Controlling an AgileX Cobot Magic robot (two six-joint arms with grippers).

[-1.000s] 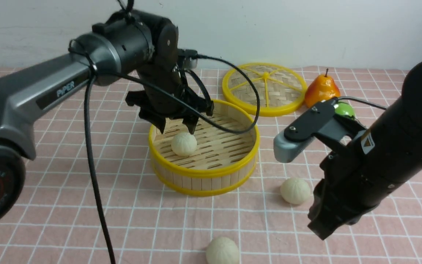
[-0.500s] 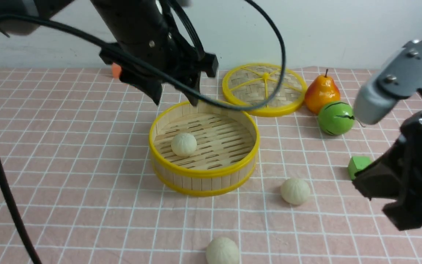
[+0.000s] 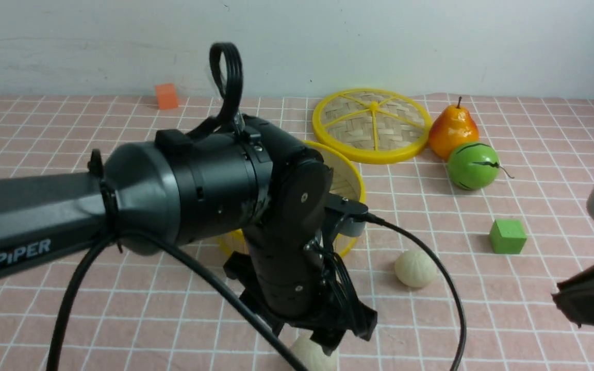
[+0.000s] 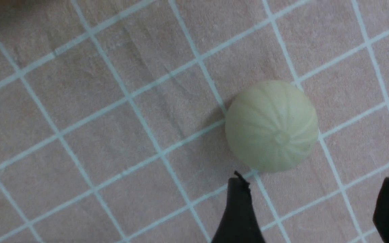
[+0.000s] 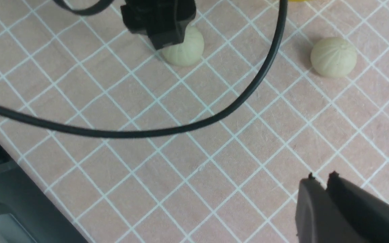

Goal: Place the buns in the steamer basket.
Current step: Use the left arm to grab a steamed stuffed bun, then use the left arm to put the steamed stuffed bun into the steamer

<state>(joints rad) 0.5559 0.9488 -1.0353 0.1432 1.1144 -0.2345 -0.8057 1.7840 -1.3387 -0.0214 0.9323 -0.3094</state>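
Landmark: round bamboo steamer basket with yellow plastic rims (image 3: pixel 357 178), mostly covered in the front view by the black and grey left arm (image 3: pixel 209 180).

Near: cream-white pleated dough bun (image 3: pixel 313 354), on the pale tiled surface, on the robot's side of the basket. Front view: partly masked by the left gripper (image 4: pixel 316 202); left wrist view: fully exposed, gathered tip showing, off-centre. Left jaws spread wide, nothing between them. Long axis: none evident, form round.

Right gripper (image 5: pixel 321 175), right of the basket, well apart: fingertips nearly together, a slim gap, holding nothing; tips shown in the right wrist view.

Middle: second cream-white pleated bun (image 3: pixel 415 269), right of the basket and near it, bare tiles around it; green cube block (image 3: pixel 507 236), farther right.

Far: green striped ball fruit (image 3: pixel 473 166), orange-yellow pear (image 3: pixel 453 130), flat woven lid with yellow spokes (image 3: pixel 372 125), beyond the basket; orange block (image 3: pixel 166 96), beyond and left.
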